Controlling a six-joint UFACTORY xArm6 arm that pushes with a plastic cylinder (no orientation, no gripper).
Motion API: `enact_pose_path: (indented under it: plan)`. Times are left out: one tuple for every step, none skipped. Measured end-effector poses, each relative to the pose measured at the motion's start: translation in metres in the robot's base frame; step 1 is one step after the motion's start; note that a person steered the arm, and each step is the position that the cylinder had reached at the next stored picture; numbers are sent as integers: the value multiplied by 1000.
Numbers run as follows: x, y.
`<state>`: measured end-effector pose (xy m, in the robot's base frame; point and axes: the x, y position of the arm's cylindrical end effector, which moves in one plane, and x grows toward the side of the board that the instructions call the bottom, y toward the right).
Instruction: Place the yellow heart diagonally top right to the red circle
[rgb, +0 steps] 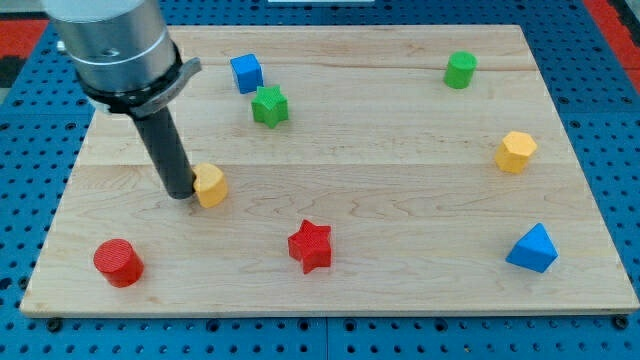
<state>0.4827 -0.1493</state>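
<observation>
The yellow heart (210, 185) lies left of the board's middle. My tip (181, 193) rests against the heart's left side, touching it. The red circle (119, 262), a short cylinder, stands near the board's bottom left corner, below and left of the heart and of my tip. The dark rod rises from the tip to the grey arm housing at the view's top left.
A red star (310, 245) lies right of the red circle. A green star (269, 106) and a blue cube (246, 73) sit at the top, a green cylinder (460, 70) at top right. A yellow hexagon (516, 151) and a blue triangle (532, 249) are at the right.
</observation>
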Motion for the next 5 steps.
enact_pose_path:
  plan:
    - [0,7]
    - [0,7]
    - [10,-20]
    - [54,-18]
    - [45,-5]
